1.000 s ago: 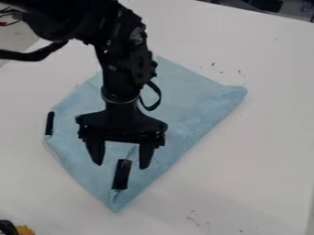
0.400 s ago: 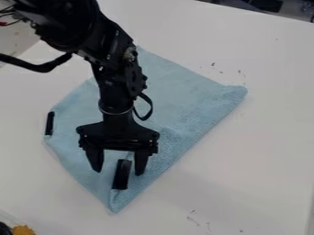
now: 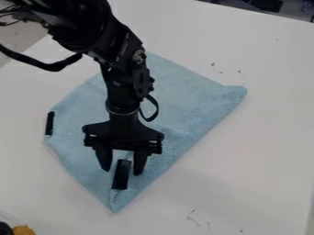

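The black gripper [image 3: 122, 172] hangs over the lower part of a light blue cloth [image 3: 184, 98], with its two fingers parted, and the gap between them is wider than the near black strip [image 3: 120, 176]. This strip is on the cloth, close to its lowest corner; in the camera view its upper end lies between the fingertips and the rest extends below them. Its long axis goes nearly up and down in the view, with the upper end leaning a little to the right, so one finger stands along each long side. Some blue can be seen on both sides of the strip, and the gripper appears to have hold of nothing, but how high the tips are above the cloth I cannot tell. The strip is narrow, straight and dark, with rather square ends. The cloth looks soft and slightly fuzzy, like a towel, with a crease near the strip and a fairly pointed corner at the right. A second black strip [image 3: 49, 123] is at its left edge, and below everything is a smooth white table [image 3: 264, 142]
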Action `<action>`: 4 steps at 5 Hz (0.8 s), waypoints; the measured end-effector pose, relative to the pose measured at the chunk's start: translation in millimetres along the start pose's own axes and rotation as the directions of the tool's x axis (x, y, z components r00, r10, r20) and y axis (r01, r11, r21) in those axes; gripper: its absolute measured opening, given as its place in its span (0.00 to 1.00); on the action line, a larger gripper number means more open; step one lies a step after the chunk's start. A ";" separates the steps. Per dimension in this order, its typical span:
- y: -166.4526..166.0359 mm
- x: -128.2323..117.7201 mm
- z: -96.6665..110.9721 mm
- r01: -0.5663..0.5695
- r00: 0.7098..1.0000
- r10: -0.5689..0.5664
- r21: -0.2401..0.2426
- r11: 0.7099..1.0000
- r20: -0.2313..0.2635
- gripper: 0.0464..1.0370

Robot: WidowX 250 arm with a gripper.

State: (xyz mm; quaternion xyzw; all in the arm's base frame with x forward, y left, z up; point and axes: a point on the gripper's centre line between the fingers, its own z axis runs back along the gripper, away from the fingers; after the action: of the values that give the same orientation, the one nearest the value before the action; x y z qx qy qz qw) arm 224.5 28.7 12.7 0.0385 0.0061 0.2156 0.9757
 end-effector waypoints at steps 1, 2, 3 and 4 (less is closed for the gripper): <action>-0.2 0.2 -0.2 -0.006 1.000 0.006 0.007 1.000 0.004 0.31; 0.0 0.3 -3.1 -0.017 1.000 0.017 0.013 1.000 -0.002 0.19; -1.5 1.1 -5.0 -0.048 0.999 0.048 0.006 0.999 -0.001 0.44; -2.5 2.1 -5.0 -0.040 0.999 0.040 -0.003 0.999 0.004 0.76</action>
State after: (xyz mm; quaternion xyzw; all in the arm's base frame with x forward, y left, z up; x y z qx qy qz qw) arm 227.3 27.7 7.5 0.0377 0.0030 0.2351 0.9712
